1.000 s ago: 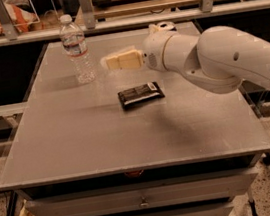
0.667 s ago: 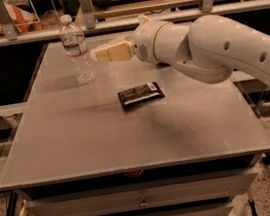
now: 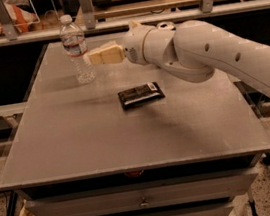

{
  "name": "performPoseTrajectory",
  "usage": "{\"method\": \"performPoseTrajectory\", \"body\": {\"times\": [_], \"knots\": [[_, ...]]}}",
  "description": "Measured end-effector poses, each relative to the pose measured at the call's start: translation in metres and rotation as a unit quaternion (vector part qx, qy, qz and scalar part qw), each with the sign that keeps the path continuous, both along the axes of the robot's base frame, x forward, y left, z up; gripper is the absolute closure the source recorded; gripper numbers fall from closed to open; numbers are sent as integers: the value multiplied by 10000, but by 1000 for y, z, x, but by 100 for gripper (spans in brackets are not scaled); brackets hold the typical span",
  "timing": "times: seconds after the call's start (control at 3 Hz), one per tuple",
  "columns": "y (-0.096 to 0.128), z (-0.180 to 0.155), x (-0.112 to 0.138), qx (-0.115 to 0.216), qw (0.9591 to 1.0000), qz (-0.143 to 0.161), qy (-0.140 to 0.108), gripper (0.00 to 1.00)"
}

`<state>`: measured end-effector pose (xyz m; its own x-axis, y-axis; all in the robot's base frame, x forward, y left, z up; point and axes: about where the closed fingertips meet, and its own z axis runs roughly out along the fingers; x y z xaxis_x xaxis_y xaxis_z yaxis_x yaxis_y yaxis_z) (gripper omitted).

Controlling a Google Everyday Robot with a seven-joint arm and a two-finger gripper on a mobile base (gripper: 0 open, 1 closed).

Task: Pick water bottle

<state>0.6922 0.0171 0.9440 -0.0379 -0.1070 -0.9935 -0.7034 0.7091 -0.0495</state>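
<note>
The water bottle (image 3: pixel 76 49) is a small clear ribbed plastic bottle with a white cap and a pale label with a red band. It stands upright at the far left of the grey table (image 3: pixel 79 138). My gripper (image 3: pixel 92 58) reaches in from the right on a white arm. Its tan fingers (image 3: pixel 104 55) point left, and their tips are right beside the bottle's right side at label height. I cannot tell if they touch it.
A flat dark packet (image 3: pixel 141 95) lies near the table's middle, below my arm. Shelving with metal posts (image 3: pixel 85 6) runs behind the table's far edge. Drawers (image 3: pixel 143 199) sit under the table's front edge.
My gripper has moved left and further back across the table, closing the gap to the bottle. The bottle and the dark packet have not moved.
</note>
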Motion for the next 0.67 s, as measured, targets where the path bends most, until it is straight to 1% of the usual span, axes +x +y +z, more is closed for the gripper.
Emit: {"method": "performPoseTrajectory", "body": {"times": [0.33,0.67], "knots": [[20,-16,17,62,9996,259,56,0],[43,-24,28,105,9985,531,104,0]]}}
